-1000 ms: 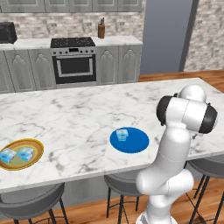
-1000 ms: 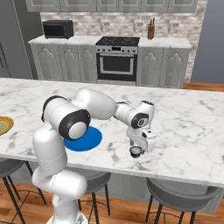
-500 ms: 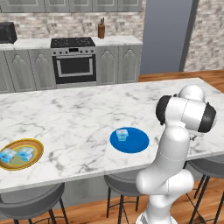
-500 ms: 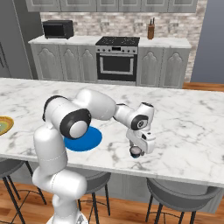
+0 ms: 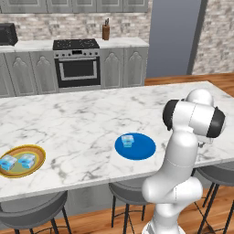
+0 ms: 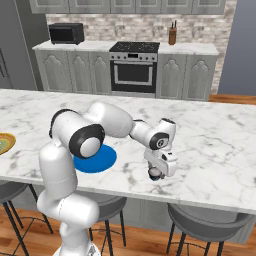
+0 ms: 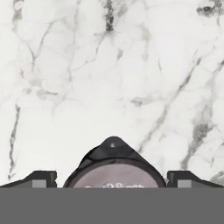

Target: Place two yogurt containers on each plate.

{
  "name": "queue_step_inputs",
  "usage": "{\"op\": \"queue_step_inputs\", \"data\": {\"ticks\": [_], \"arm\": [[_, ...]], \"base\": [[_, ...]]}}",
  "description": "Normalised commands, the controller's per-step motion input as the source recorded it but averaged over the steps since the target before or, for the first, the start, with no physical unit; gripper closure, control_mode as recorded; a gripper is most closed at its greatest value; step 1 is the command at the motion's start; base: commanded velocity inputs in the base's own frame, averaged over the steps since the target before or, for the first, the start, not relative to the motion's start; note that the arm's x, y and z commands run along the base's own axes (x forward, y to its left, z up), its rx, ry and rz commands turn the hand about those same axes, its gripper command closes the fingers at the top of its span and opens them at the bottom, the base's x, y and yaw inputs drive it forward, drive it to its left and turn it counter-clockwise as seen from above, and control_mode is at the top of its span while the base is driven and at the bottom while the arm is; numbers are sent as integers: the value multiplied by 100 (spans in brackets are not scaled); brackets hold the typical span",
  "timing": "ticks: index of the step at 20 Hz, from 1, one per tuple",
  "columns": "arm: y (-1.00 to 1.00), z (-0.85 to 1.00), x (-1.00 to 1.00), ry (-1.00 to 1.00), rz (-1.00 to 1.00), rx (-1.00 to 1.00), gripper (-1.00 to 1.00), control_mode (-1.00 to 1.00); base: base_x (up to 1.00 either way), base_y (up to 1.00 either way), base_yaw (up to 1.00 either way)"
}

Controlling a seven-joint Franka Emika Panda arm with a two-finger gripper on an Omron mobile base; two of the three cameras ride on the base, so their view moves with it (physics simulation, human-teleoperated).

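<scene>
Near the island's front edge my gripper [image 6: 157, 176] points down at the marble with its fingers spread wide. A small round yogurt container [image 6: 154, 173] stands between them. In the hand view this cup [image 7: 113, 162] shows a dark rim and a greyish top, and the fingertips [image 7: 37, 178] stand apart on either side without touching it. The blue plate [image 5: 135, 146] carries one yogurt container [image 5: 127, 140]. Far left, the gold-rimmed plate [image 5: 37, 155] holds two yogurt containers [image 5: 8, 162] [image 5: 27, 159]. My own arm covers part of the blue plate [image 6: 102, 160] in the right base view.
Bar stools [image 6: 205, 225] stand under the island's front edge. The island's right end [image 5: 215, 87] lies just beyond the arm. A stove [image 5: 77, 64] and grey cabinets line the back wall across the aisle.
The hand has sunk a little toward the counter over the cup. The fingers have stayed wide apart and the plates have not moved.
</scene>
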Motion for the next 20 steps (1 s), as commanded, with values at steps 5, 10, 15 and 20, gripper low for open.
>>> {"op": "queue_step_inputs", "data": {"ticks": [5, 10, 15, 20], "arm": [[0, -6, 0, 0, 0, 0, -100, -100], [1, -2, -1, 0, 0, 0, -100, -100], [4, -2, 0, 0, 0, 0, -100, -100], [11, -9, 0, 0, 0, 0, -100, -100]], "base": [[0, 0, 0], [0, 0, 0], [0, 0, 0], [0, 0, 0]]}}
